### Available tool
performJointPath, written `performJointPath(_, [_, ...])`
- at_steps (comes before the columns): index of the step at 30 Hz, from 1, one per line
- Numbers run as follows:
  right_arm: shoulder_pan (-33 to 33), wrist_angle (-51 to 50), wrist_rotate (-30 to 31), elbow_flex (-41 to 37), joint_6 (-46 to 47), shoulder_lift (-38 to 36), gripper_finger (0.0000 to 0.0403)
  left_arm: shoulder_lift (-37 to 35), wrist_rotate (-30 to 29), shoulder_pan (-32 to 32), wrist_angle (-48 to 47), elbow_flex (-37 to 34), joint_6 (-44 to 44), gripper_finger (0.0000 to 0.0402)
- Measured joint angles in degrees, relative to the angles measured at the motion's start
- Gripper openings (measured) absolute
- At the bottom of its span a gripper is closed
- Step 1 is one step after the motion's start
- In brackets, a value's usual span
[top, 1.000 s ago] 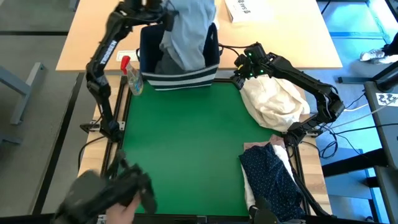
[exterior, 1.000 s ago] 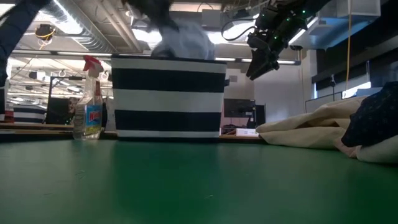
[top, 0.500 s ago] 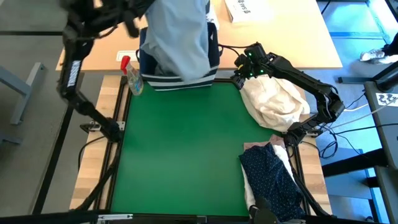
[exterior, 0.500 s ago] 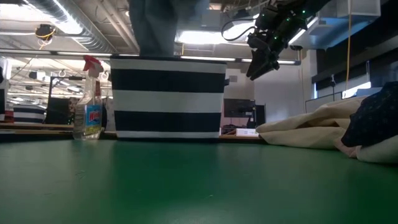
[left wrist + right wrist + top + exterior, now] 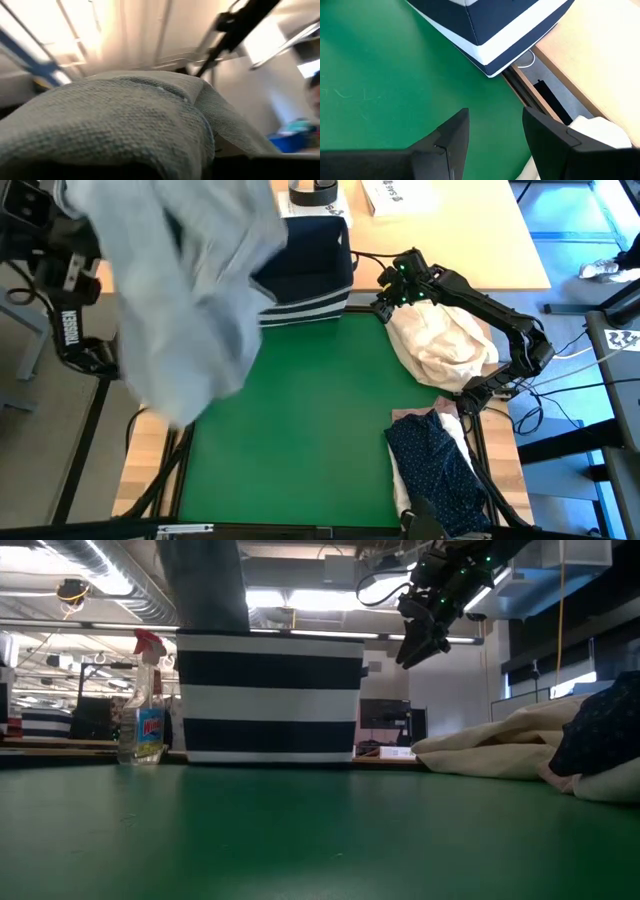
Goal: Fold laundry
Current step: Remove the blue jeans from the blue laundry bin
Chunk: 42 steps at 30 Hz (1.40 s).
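The green tabletop [image 5: 300,420] is lying under everything. The light blue garment is hanging high over it from the left claw, which is hiding behind the cloth and pinching it tight. The navy striped bin [image 5: 305,275] is sitting beside the garment. The cream bundle [image 5: 440,345] is lying just below the right claw [image 5: 382,308], whose fingers [image 5: 447,137] are standing apart, holding nothing. The navy dotted shirt [image 5: 440,465] is lying further from that claw, past the bundle.
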Motion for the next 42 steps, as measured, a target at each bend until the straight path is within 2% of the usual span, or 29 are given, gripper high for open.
performJointPath(6, [0.0,-0.2,0.0,0.0,1.9,0.0,0.0183,-0.1,6.7,-5.8,0.1,-0.1,-4.2,0.0015])
performJointPath(8, [0.0,-0.5,0.0,0.0,2.1,-0.1,0.0183,0.0,6.7,-8.0,1.9,-0.2,-4.0,0.0021])
performJointPath(13, [0.2,1.1,-0.3,0.0,4.9,-2.8,0.0183,0.2,0.0,-9.4,17.4,-0.2,-1.1,0.0028])
performJointPath(18, [4.2,4.1,-3.9,0.0,9.1,-7.9,0.0183,0.1,-6.4,-9.4,37.1,-0.2,-1.0,0.0026])
performJointPath(23, [12.0,6.8,-7.4,0.1,16.4,-10.1,0.0183,-1.0,-12.0,-9.4,39.9,0.0,-1.1,0.0028])
performJointPath(26, [18.7,8.6,-8.1,0.1,21.4,-9.6,0.0183,-1.4,-11.3,-9.4,39.5,0.0,-2.2,0.0029])
performJointPath(28, [23.7,9.7,-5.7,0.1,24.1,-8.1,0.0183,-1.4,-8.2,-9.4,39.0,-0.1,-5.1,0.0029])
performJointPath(31, [30.4,12.3,2.5,-0.5,26.0,-3.9,0.0183,-1.2,-4.7,-9.4,38.6,-0.1,-8.7,0.0029])
performJointPath(33, [33.6,16.1,9.2,-0.8,27.3,-0.1,0.0183,-1.2,-4.9,-9.4,37.1,-0.1,-8.8,0.0029])
performJointPath(35, [35.3,21.7,13.2,-0.8,28.4,4.3,0.0183,-1.2,-5.6,-9.4,35.2,-0.1,-8.7,0.0029])
performJointPath(42, [34.0,43.0,13.8,2.0,28.8,21.2,0.0183,-1.2,-5.5,-9.4,32.8,-0.1,-8.6,0.0029])
